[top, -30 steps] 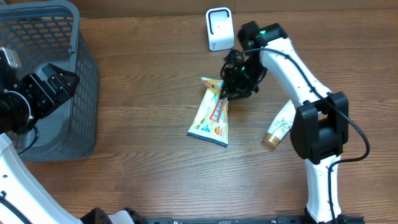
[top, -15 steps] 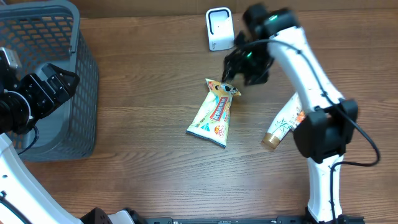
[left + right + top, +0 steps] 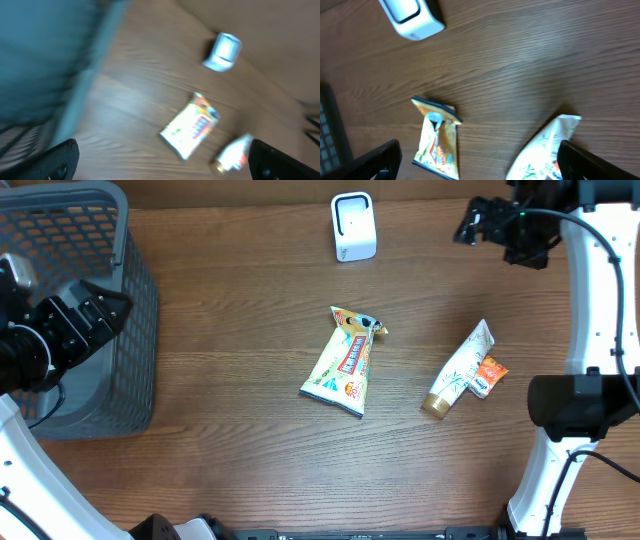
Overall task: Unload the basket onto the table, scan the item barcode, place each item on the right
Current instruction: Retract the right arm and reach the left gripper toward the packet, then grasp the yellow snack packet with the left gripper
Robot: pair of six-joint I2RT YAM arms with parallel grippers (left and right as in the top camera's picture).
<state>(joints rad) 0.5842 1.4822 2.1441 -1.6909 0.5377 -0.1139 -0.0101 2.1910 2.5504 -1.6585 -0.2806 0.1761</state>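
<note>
The left wrist view was smeared all over: the basket (image 3: 45,60) was a teal blur, and the print on the snack packet (image 3: 190,132) and the tube (image 3: 234,155) could not be read. In the right wrist view the top edge cut the scanner (image 3: 410,17) and the bottom edge cut the tube and packet. Only the tips of the right fingers (image 3: 375,162) showed. Overhead, the basket ran past the left edge.

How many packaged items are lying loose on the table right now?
3: the snack packet mid-table, the tube to its right, and the small orange packet beside the tube. The basket may hide more.
</note>
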